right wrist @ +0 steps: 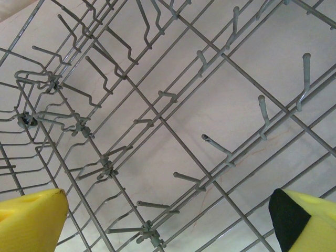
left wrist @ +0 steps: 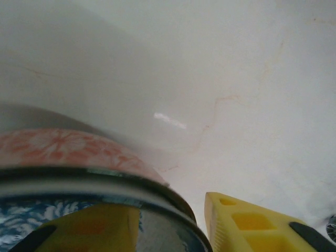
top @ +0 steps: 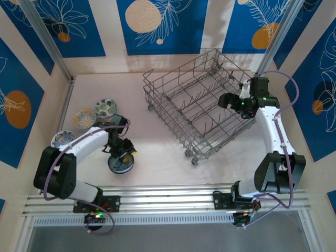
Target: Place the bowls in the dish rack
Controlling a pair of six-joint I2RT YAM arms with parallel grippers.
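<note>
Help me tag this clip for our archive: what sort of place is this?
Probably a robot test booth, not a kitchen: printed blue wall panels between aluminium posts, two arms bolted to a rail, a dish rack on the table.

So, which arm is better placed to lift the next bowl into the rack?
Left. The left tool straddles the rim of a bowl, one finger inside. The right tool hangs open above the dish rack, far from every bowl.
</note>
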